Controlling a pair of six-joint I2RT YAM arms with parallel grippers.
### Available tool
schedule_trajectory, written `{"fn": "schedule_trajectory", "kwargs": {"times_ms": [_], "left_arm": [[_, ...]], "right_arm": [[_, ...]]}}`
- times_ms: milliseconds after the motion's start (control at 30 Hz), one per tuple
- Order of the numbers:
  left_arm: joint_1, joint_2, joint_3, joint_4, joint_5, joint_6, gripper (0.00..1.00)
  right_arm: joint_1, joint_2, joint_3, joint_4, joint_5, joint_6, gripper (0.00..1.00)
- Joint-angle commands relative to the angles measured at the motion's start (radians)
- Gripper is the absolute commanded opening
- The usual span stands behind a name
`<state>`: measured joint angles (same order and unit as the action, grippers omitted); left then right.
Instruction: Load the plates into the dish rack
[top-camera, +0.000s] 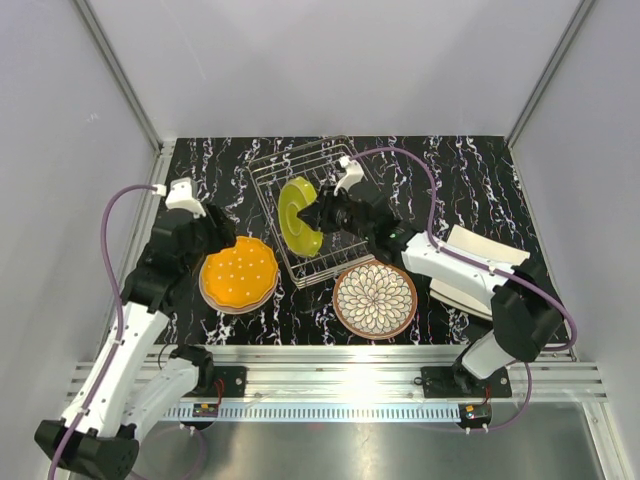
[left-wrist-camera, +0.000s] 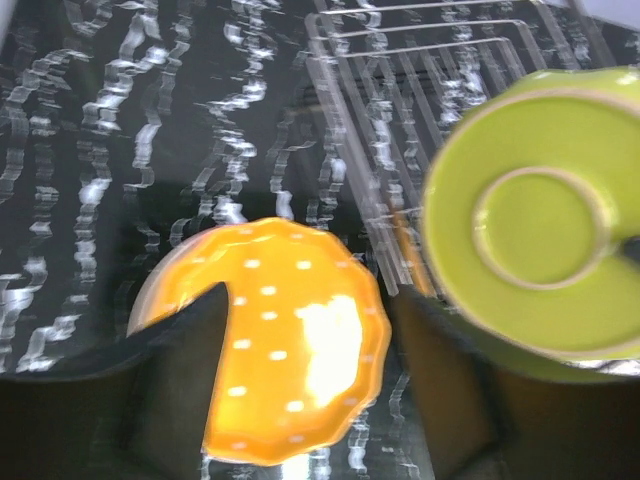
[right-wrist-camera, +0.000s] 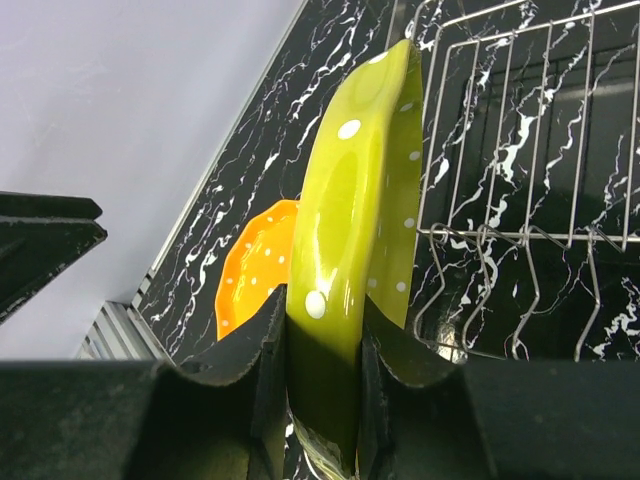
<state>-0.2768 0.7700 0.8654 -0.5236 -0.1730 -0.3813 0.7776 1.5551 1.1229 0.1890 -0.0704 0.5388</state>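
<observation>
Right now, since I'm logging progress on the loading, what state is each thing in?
lime-green plate: on edge, clamped, over the dish rack
right gripper: shut on lime-green plate
left gripper: open, above orange plate
orange plate: lying flat, not loaded
petal-patterned plate: flat on table
dish rack: upright, holds no other plate

The left arm and right arm have white links, black joints, black fingers and a looping purple cable each.

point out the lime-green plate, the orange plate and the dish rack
lime-green plate (top-camera: 292, 226): top view, left-facing side
orange plate (top-camera: 240, 270): top view, centre
dish rack (top-camera: 300, 152): top view, far wire wall
</observation>
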Motion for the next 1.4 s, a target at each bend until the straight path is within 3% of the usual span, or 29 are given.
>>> {"fn": "schedule_trajectory", "kwargs": {"times_ms": [0,33,67,167,367,967,1167,1200,1367], "left_arm": [[-0.013,0.058,0.061,0.092,0.116,-0.08,0.59],[-0.018,0.069,0.057,0.106,0.116,-0.09,0.56],[-0.018,0.093,0.049,0.112,0.121,-0.099,0.47],[-0.019,0.167,0.041,0.128,0.138,-0.129,0.41],[-0.019,0.325,0.043,0.192,0.168,-0.163,0.59],[-0.052,0.661,0.204,0.246,0.07,-0.22,0.61],[-0.052,0.785,0.26,0.229,0.023,-0.223,0.44],[-0.052,0.799,0.268,0.226,0.02,-0.22,0.35],[-0.051,0.85,0.302,0.203,-0.01,-0.212,0.14]], "right_arm": [[0.002,-0.069,-0.002,0.193,-0.031,0.079,0.0],[0.002,-0.073,-0.002,0.196,-0.034,0.081,0.0],[0.0,-0.076,-0.005,0.198,-0.034,0.081,0.0],[0.0,-0.107,-0.003,0.188,-0.029,0.072,0.0],[-0.003,-0.154,-0.014,0.176,-0.032,0.066,0.0],[-0.003,-0.174,-0.092,0.251,-0.065,0.113,0.0],[-0.003,-0.199,-0.13,0.279,-0.055,0.128,0.0],[-0.001,-0.202,-0.132,0.28,-0.052,0.127,0.0],[-0.009,-0.207,-0.13,0.291,-0.045,0.128,0.0]]}}
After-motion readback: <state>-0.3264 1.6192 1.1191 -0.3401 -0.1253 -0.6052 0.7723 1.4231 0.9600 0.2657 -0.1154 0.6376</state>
